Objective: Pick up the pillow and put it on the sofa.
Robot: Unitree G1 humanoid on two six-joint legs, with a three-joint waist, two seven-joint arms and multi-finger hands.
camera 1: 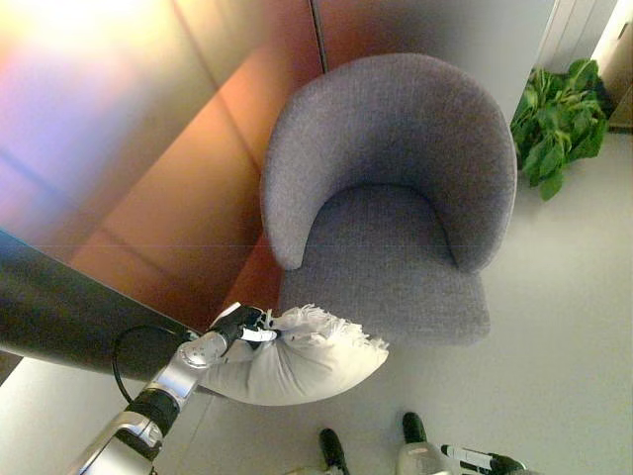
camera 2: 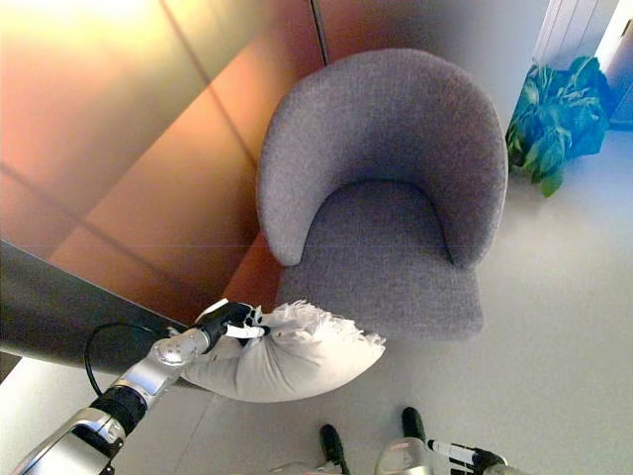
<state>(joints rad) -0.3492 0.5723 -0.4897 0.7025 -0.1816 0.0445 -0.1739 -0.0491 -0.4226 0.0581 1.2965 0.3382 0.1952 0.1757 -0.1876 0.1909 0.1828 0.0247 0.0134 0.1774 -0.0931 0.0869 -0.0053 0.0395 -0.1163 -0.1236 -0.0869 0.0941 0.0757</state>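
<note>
A white pillow (camera 1: 297, 361) with a fringed edge hangs just in front of the seat's near left corner, off the floor. My left hand (camera 1: 244, 328) is shut on its upper left edge, fingers curled into the cloth. The grey round-backed armchair (camera 1: 396, 198) stands behind the pillow, its seat (camera 1: 391, 262) bare. The pillow's right tip reaches the seat's front edge. My right hand (camera 1: 475, 459) shows at the bottom edge, right of centre; its fingers are spread wide.
A wood-panelled wall (camera 1: 148, 148) runs along the left, with a dark ledge (camera 1: 59, 307) below it. A green potted plant (camera 1: 559, 119) stands at the far right beside the chair. Pale floor (camera 1: 564, 327) spreads to the right of the chair.
</note>
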